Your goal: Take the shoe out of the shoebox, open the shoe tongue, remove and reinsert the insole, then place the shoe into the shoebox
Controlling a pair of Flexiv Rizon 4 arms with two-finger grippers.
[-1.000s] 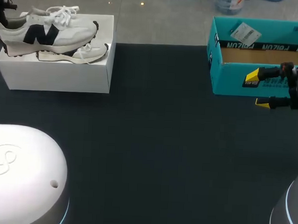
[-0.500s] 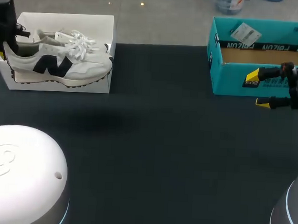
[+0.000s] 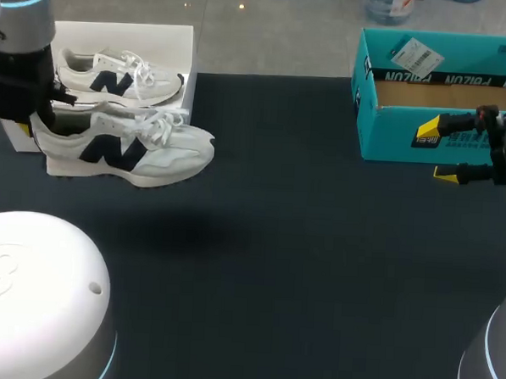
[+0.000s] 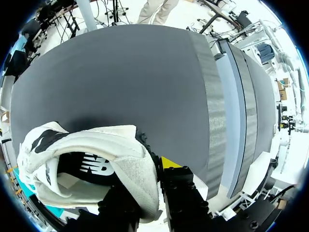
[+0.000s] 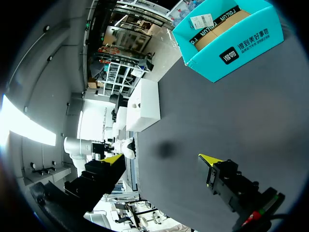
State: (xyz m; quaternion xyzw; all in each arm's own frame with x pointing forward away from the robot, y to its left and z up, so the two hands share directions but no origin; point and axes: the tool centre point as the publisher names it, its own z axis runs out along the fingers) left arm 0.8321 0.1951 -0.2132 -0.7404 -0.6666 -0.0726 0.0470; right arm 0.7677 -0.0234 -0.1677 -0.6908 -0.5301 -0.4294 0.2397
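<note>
A white sneaker with a navy logo [image 3: 128,149] hangs just in front of the white shoebox [image 3: 186,43], above the dark table. My left gripper [image 3: 34,120] is shut on its heel at the table's left. The left wrist view shows the heel collar of the sneaker [image 4: 96,154] pinched between the fingers of my left gripper [image 4: 147,181]. A second matching sneaker [image 3: 114,79] lies inside the white box. At the far right my right gripper [image 3: 448,151] stands open and holds nothing, in front of the teal box [image 3: 392,133]. My right gripper [image 5: 162,158] is spread wide in its own view.
The teal open box [image 5: 227,41] with a brown floor and a paper tag sits at the back right. The dark mat [image 3: 291,268] covers the table between the two boxes. White arm bases [image 3: 35,297] fill the front corners.
My left arm has lifted the sneaker out of the white box and carried it forward and slightly right, uncovering the second sneaker. The right arm has kept still.
</note>
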